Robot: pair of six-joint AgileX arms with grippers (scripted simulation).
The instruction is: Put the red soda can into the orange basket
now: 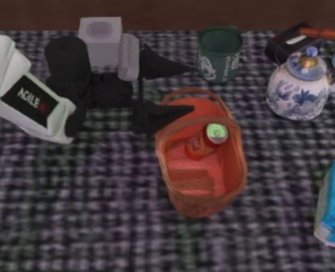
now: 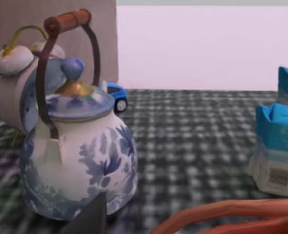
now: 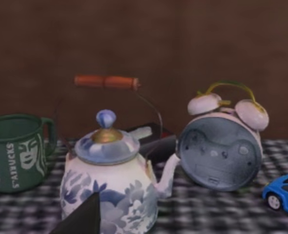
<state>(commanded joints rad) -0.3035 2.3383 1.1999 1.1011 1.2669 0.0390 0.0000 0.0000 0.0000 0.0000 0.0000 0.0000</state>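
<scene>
One red soda can (image 1: 204,140) (basketed).

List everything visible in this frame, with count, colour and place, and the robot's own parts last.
Basket: one, orange, table centre.
Soda can: one, red with silver top, lying inside the basket.
Mug: one, dark green, back of table, beyond the basket.
Teapot: one, white with blue flowers, back right.
Alarm clock: one, white, behind the teapot.
Toy car: one, blue, near the clock.
Dark box: one, black, back right behind the teapot.
Cartons: two, blue and white, at the right.
Tablecloth: one, dark checked.
Left end effector: open, just left of the basket.
Right arm: not seen from above.
</scene>
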